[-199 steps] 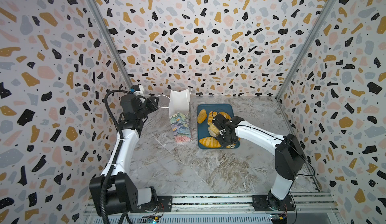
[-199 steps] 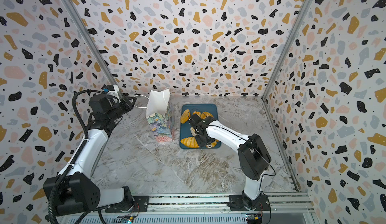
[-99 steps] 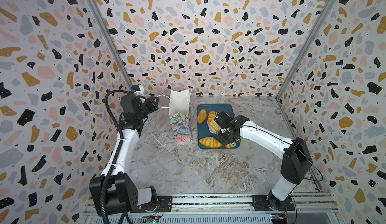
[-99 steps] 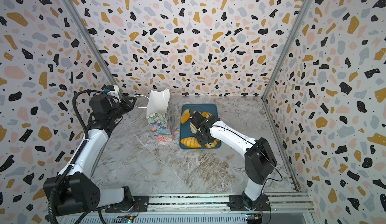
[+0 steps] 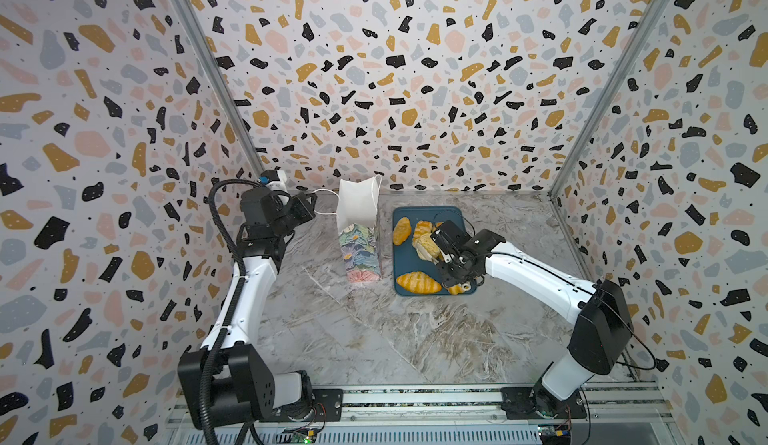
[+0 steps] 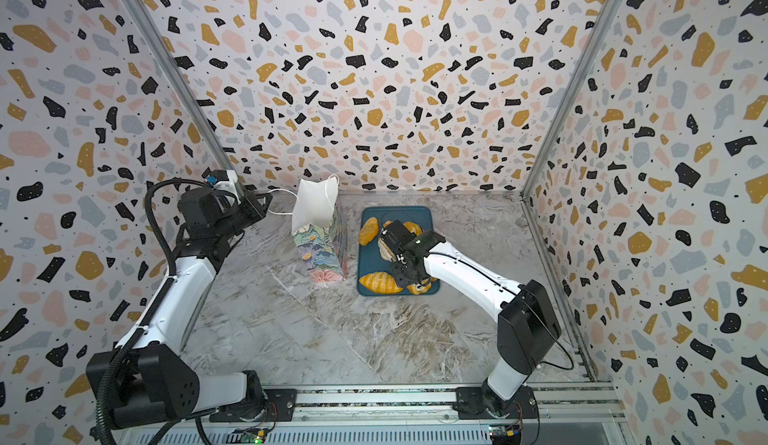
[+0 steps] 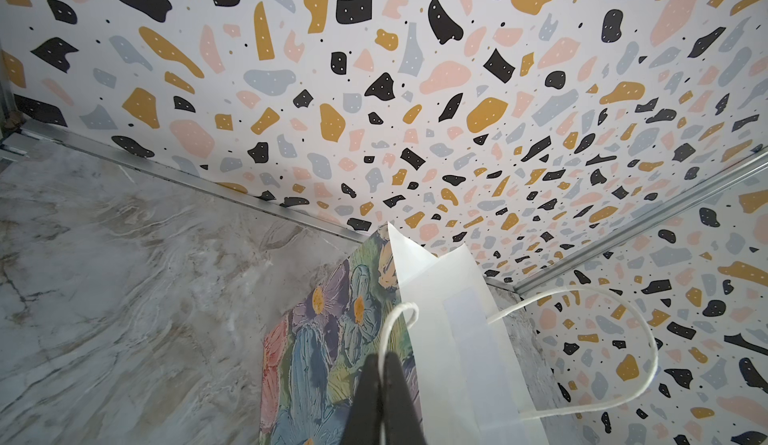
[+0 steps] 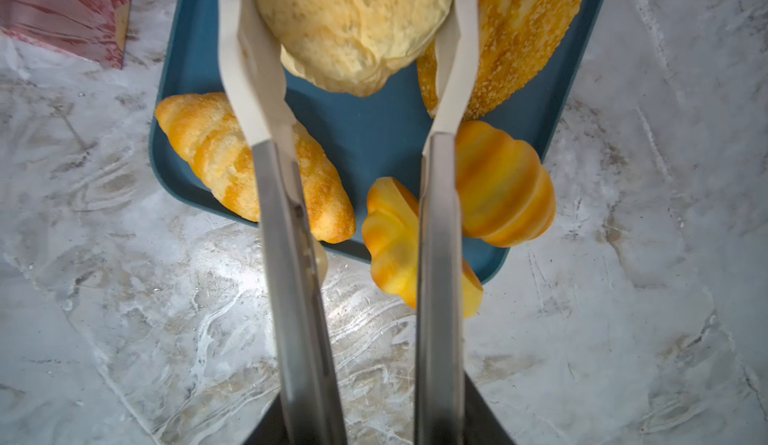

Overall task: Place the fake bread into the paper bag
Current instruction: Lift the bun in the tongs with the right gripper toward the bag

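I read this as an early stage of the job. On the desk (image 5: 374, 339) the paper bag (image 5: 359, 235) stands upright, just beside the dark-blue tray (image 5: 405, 262), and I see no bread at its mouth. The fake bread (image 5: 417, 283) is all on or over the tray. There is a seeded loaf (image 8: 519, 27), a croissant (image 8: 253, 160), a ridged roll (image 8: 503, 185) and a second ridged roll (image 8: 399, 239) hanging over the rim. An oval roll (image 5: 401, 231) and a plaited pastry (image 5: 423, 227) lie at the far end. Only the pale bun (image 8: 353, 27) is in hand, with my right pincer (image 5: 435, 244) clamped on it between its white fingers (image 8: 249, 69), above the tray. My left pincer (image 7: 381, 364) is clenched on the bag's cord handle (image 7: 395, 318), drawing it taut away from the bag. The carry, the drop and every other piece are left to do.

The bag's bottom is out of sight in every view, so I cannot rule out bread already inside. My right arm covers part of the tray in both top views, which leaves my count unsure. I cannot tell whether the bun has cleared the tray, and the fingertips run off the right wrist view.
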`<state>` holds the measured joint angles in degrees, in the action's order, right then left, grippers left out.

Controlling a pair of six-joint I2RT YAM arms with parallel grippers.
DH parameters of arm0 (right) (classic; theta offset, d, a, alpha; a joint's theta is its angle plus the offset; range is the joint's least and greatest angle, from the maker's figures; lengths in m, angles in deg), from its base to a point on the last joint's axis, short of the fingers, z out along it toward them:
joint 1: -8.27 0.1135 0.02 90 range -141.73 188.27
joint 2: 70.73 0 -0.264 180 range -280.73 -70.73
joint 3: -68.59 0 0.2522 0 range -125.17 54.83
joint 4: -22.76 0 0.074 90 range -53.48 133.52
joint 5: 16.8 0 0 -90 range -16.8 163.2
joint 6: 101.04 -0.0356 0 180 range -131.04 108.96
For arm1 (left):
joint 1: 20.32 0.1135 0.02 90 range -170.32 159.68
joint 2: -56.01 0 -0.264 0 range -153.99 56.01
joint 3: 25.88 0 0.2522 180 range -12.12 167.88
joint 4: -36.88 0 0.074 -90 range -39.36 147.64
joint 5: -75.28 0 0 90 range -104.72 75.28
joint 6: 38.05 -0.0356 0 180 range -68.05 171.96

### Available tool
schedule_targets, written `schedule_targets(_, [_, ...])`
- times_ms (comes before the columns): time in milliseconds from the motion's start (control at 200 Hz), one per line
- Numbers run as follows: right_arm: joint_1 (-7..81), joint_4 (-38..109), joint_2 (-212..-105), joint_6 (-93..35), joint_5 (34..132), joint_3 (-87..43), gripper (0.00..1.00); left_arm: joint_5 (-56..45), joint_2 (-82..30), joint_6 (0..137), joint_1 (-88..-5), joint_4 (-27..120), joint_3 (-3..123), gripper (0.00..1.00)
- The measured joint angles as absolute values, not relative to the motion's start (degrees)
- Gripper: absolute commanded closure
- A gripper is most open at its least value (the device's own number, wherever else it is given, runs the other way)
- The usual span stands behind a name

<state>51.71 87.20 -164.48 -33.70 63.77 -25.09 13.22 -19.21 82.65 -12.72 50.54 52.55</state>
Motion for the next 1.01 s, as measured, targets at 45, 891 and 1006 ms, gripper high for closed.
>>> schedule_targets(45, [51.9,86.9,-163.9,-33.9,63.8,-24.9,0.58,13.2,-19.2,82.7,-12.7,50.5,52.5,1.0])
schedule_targets(891, [53.9,83.0,-154.6,-37.4,61.1,-24.8,0.61,11.9,-19.2,82.7,-14.2,50.4,52.1,1.0])
schedule_targets(1006, [54.3,82.3,-153.2,-37.6,60.9,-24.8,0.62,11.9,-19.2,82.6,-14.3,50.4,52.1,1.0])
